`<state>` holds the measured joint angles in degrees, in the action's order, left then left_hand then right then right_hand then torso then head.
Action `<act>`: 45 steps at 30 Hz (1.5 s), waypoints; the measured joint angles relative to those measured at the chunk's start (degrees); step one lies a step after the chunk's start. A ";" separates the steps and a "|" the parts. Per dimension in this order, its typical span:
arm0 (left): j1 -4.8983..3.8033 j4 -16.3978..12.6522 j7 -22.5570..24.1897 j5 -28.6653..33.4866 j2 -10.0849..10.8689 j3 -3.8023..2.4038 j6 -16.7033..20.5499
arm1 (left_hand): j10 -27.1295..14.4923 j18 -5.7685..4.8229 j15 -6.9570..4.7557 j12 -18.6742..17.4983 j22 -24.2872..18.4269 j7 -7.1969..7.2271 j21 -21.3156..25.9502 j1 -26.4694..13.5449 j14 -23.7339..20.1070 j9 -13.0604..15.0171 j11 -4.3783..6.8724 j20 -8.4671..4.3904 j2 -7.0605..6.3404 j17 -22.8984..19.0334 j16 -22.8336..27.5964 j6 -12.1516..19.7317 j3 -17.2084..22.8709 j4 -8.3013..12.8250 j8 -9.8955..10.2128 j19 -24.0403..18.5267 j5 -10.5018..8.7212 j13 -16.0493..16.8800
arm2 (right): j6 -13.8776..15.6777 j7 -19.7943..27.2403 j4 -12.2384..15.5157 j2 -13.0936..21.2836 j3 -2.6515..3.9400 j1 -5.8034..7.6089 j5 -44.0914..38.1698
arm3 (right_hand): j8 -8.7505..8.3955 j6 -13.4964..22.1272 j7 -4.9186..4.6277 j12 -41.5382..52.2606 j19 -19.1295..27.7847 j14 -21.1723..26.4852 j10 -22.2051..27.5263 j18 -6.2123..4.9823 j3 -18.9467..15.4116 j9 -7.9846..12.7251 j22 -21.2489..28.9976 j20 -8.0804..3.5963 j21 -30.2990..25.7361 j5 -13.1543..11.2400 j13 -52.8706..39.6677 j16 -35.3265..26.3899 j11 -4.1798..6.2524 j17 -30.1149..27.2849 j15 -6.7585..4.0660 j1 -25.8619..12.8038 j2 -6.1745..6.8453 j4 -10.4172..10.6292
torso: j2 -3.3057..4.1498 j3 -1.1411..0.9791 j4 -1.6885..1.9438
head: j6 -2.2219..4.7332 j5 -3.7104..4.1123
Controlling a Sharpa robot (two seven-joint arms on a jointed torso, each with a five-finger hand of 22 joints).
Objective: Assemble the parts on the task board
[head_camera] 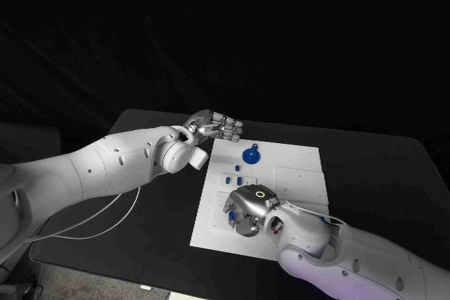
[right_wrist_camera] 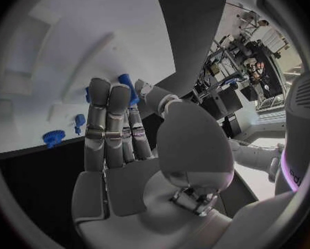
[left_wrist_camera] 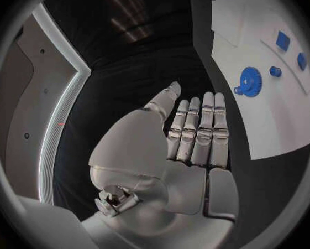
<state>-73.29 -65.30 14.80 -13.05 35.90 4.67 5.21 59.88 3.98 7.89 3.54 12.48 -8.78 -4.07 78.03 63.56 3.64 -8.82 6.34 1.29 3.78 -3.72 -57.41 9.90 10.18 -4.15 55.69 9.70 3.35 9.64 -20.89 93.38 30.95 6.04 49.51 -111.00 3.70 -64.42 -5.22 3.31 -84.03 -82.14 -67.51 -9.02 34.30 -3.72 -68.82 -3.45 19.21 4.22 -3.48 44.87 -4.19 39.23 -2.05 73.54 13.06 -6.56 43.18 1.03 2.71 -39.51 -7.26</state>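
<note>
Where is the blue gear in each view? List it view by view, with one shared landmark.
Head view: blue gear on the task board's far part, near its left edge.
Left wrist view: gear on the board, beside a small blue peg.
Right wrist view: gear near the board's edge, the peg beside it.
Shared landmark: the white task board.

Left hand flat and empty, right hand curled.

Right hand covers part of the task board; whether it touches a part underneath cannot be told.
</note>
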 measured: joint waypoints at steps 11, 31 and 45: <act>0.00 -0.02 -0.11 -0.01 0.23 0.01 -0.08 | 0.00 0.01 0.00 0.00 0.00 0.00 0.00 0.00 0.00 0.00 0.00 0.00 0.00 0.00 0.00 0.00 0.00 0.00 0.00 0.00 0.00 0.00 | 2.98 0.17 2.25 1.69 0.05 -0.01 1.23 | -0.01 4.06 0.56 0.16 0.09 -0.37 5.62 -0.34 -14.11 0.04 2.40 1.14 -0.49 0.00 0.00 -0.01 -1.34 -0.69 0.97 1.17 0.83 3.29 | 0.00 -0.01 -0.03 | 0.12 0.09; 0.27 -0.36 1.00 0.05 2.16 0.10 -0.60 | 3.46 -0.90 -1.05 0.46 -1.49 0.76 -0.45 -0.64 2.52 0.00 1.38 -0.33 0.64 0.28 0.00 -0.78 -2.15 -2.33 -0.23 1.15 -3.12 0.00 | 1.91 8.59 5.58 16.63 8.01 3.44 26.93 | 1.15 -2.60 0.89 9.49 0.20 1.46 -11.94 0.80 -21.28 -1.78 8.97 -0.73 -5.14 -0.89 -4.09 -2.50 4.17 -4.32 -1.64 4.62 -6.10 14.38 | -0.20 -0.65 -0.94 | 0.58 3.17; 0.74 -2.93 3.06 0.14 5.26 0.11 -1.62 | 3.58 -1.81 -1.02 0.46 -2.55 0.56 -0.45 -1.12 2.66 0.00 1.32 -0.82 0.17 0.15 0.00 -0.97 -1.03 -2.93 -0.23 1.64 -2.87 0.00 | -9.43 1.63 2.68 25.89 9.29 5.77 41.92 | 0.13 -0.17 1.64 49.60 0.08 0.32 -3.43 4.18 -16.98 -13.81 -5.79 -3.42 25.54 3.77 -49.70 11.41 5.78 14.52 -3.55 -6.22 -4.98 12.84 | -0.53 -1.09 -1.55 | 0.13 5.93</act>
<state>-72.55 -68.23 17.86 -12.90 41.16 4.79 3.59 63.47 2.18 6.88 4.00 9.93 -8.22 -4.52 76.91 66.22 3.64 -7.50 5.52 1.46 3.93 -3.72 -58.39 8.87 7.25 -4.38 57.34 6.84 3.35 0.21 -19.25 96.06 56.84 15.34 55.29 -69.09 3.83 -64.60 -3.58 52.91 -83.95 -81.82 -70.95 -4.84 17.32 -17.53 -74.61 -6.86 44.75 7.99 -53.18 56.28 1.59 53.75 -5.60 67.32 8.08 6.28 42.65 -0.07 1.16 -39.39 -1.33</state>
